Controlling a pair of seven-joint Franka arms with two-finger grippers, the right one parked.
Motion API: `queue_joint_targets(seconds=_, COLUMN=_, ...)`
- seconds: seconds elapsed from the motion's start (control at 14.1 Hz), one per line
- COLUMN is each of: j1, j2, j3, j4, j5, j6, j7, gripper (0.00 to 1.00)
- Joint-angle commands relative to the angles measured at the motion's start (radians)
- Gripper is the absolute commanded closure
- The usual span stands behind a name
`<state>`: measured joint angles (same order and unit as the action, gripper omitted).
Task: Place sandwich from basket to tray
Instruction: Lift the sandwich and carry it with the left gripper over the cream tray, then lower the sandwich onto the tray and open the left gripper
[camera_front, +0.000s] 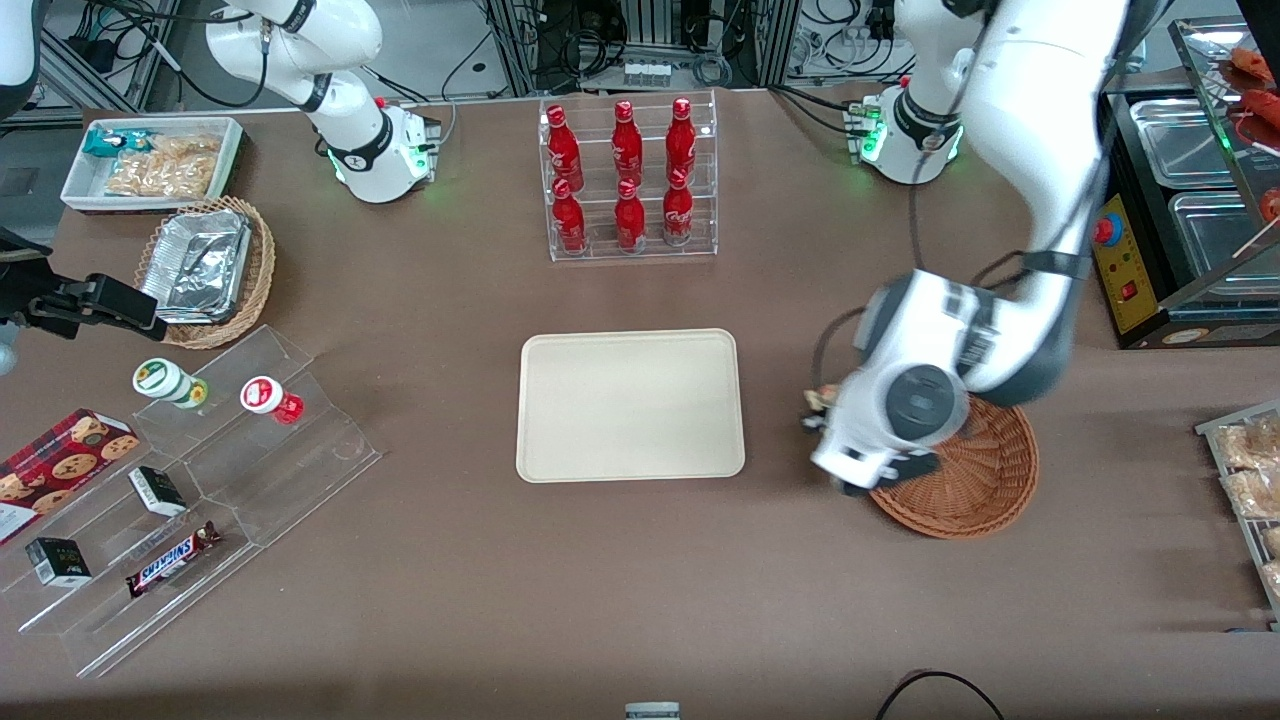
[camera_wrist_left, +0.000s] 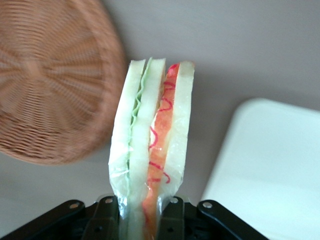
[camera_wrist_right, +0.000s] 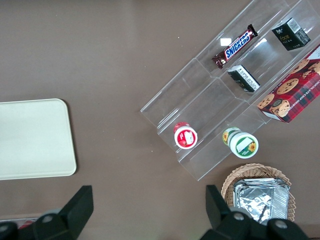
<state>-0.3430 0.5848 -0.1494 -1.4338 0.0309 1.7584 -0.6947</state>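
Note:
My gripper (camera_wrist_left: 140, 220) is shut on the sandwich (camera_wrist_left: 150, 145), a wrapped wedge of white bread with green and red-orange filling that stands up between the two black fingers (camera_wrist_left: 106, 220). In the front view the gripper (camera_front: 822, 415) hangs above the table between the reddish-brown basket (camera_front: 975, 480) and the cream tray (camera_front: 630, 405), at the basket's rim, with only a sliver of the sandwich (camera_front: 824, 399) showing past the wrist. The wrist view shows the basket (camera_wrist_left: 45, 80) with nothing in it beside the sandwich, and a corner of the tray (camera_wrist_left: 270, 170) on its other flank.
A clear rack of red bottles (camera_front: 628, 180) stands farther from the front camera than the tray. Toward the parked arm's end lie a tan basket of foil containers (camera_front: 205, 265), a white snack tray (camera_front: 150, 160) and a clear stepped stand (camera_front: 190, 490). A wire rack of packets (camera_front: 1250, 480) sits at the working arm's end.

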Motion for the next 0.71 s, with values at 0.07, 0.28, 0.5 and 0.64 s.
queue_joint_targets(seconds=0.07, j1=-0.152, j2=0.156, j3=0.016, j4=0.188, j5=-0.002, j6=-0.008, j7=-0.070, gripper=0.75)
queue_joint_targets(seconds=0.28, j1=-0.203, j2=0.251, j3=-0.024, j4=0.274, j5=-0.002, j6=0.061, j7=-0.101, gripper=0.75)
queue_joint_targets(seconds=0.5, j1=-0.229, j2=0.309, j3=-0.076, j4=0.292, j5=0.000, j6=0.143, j7=-0.129, gripper=0.75)
queue_joint_targets(seconds=0.64, j1=-0.258, j2=0.346, j3=-0.075, j4=0.294, j5=0.009, j6=0.193, j7=-0.152, gripper=0.75)
